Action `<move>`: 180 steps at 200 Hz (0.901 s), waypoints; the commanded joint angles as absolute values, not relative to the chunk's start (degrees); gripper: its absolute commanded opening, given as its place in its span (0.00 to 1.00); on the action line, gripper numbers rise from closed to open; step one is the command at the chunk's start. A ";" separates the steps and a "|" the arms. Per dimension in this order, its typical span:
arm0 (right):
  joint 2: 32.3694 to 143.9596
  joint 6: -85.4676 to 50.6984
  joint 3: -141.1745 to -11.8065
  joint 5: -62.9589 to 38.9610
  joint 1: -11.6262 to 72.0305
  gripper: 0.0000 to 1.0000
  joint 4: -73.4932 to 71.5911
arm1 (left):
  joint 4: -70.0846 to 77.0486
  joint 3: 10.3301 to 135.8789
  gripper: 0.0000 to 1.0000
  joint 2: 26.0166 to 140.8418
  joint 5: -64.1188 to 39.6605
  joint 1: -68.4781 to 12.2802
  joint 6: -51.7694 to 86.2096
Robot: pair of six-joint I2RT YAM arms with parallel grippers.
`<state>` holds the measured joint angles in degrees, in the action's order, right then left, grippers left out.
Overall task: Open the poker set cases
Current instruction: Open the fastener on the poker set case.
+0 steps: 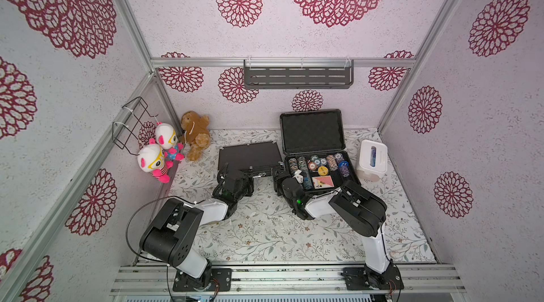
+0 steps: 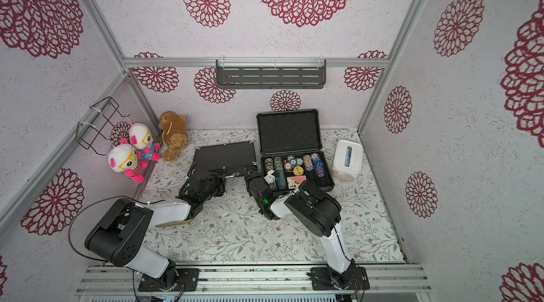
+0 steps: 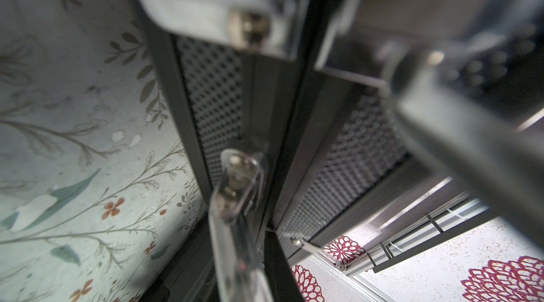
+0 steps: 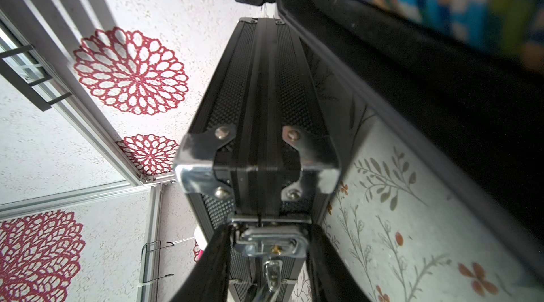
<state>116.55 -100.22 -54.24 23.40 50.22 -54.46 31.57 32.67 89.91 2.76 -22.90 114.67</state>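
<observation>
The slim black case lies in mid-table with its lid down. Its silver latch and handle mount fill the left wrist view. My left gripper is at that case's front edge, at the handle. I cannot tell whether its jaws hold anything. My right gripper is at the front right corner of the case. In the right wrist view its fingers are closed on the right latch. The thicker case stands open, its lid upright and chips and cards in its base.
The open thick case's base sits right beside my right gripper. A white tissue box stands to its right. Plush toys and a brown bear fill the back left corner, below a wire rack. A shelf hangs on the back wall.
</observation>
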 commanded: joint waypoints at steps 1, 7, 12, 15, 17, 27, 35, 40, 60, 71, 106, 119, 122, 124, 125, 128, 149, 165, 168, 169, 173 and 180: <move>114.93 -100.98 -56.41 20.50 48.95 0.37 -47.10 | 49.86 33.84 0.02 87.09 1.22 -22.42 123.57; 114.73 -100.84 -56.67 20.31 48.84 0.37 -46.21 | 49.99 33.71 0.02 87.22 1.18 -22.50 123.64; 114.49 -100.73 -56.86 20.14 48.84 0.37 -45.57 | 50.10 33.59 0.02 87.34 1.17 -22.49 123.77; 114.29 -100.56 -56.98 20.07 48.86 0.37 -45.22 | 50.21 33.50 0.02 87.47 1.19 -22.50 123.82; 114.18 -100.44 -57.07 20.00 48.87 0.37 -45.08 | 50.32 33.45 0.02 87.48 1.15 -22.50 123.90; 113.63 -99.87 -57.34 19.75 48.84 0.36 -44.05 | 51.08 33.08 0.02 87.88 1.22 -22.49 124.44; 113.18 -99.57 -57.55 19.48 48.86 0.36 -43.15 | 51.83 32.72 0.02 88.34 1.22 -22.53 125.03; 112.85 -99.34 -57.55 19.41 48.81 0.36 -42.80 | 52.51 32.55 0.02 88.60 1.18 -22.49 125.29; 111.73 -98.81 -57.48 19.12 48.83 0.35 -41.05 | 53.96 32.17 0.02 89.74 0.81 -22.50 126.02; 111.16 -98.38 -57.46 18.90 48.86 0.35 -40.24 | 54.39 32.08 0.02 90.23 0.52 -22.50 126.10; 110.04 -97.74 -56.69 18.22 48.63 0.31 -39.57 | 56.69 31.73 0.03 91.90 -0.31 -22.46 127.36; 110.04 -97.49 -56.62 17.77 48.54 0.28 -39.41 | 57.04 31.55 0.03 92.33 -0.53 -22.42 127.44; 110.00 -97.54 -56.60 17.61 48.52 0.28 -39.49 | 57.12 31.49 0.03 92.37 -0.60 -22.47 127.42; 110.03 -97.55 -56.60 17.56 48.47 0.28 -39.51 | 57.21 31.47 0.03 92.44 -0.63 -22.45 127.44; 110.03 -97.56 -56.60 17.48 48.45 0.28 -39.53 | 57.30 31.47 0.03 92.45 -0.62 -22.47 127.48; 110.04 -97.56 -56.52 17.45 48.49 0.28 -39.49 | 57.44 31.42 0.03 92.54 -0.62 -22.50 127.49; 109.53 -97.64 -56.26 16.64 48.42 0.32 -38.96 | 57.89 31.05 0.03 92.90 -0.76 -22.35 127.76; 108.79 -97.56 -55.99 16.65 48.40 0.38 -38.19 | 58.08 31.03 0.03 93.23 -1.00 -22.24 127.62; 108.60 -97.52 -55.99 16.65 48.31 0.38 -38.02 | 58.06 31.03 0.04 93.29 -1.11 -22.24 127.65; 108.53 -97.49 -55.99 16.63 48.28 0.38 -37.91 | 58.08 31.03 0.04 93.32 -1.13 -22.24 127.63; 108.34 -97.41 -55.94 16.69 48.31 0.38 -37.76 | 58.15 31.07 0.04 93.42 -1.30 -22.24 127.54; 107.86 -96.98 -55.83 16.71 48.27 0.38 -37.36 | 58.35 31.06 0.04 93.64 -1.50 -22.18 127.46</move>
<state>112.20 -98.54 -55.94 17.06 48.84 -38.68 41.30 29.26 95.29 2.17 -22.55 115.39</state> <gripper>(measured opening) 0.376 0.146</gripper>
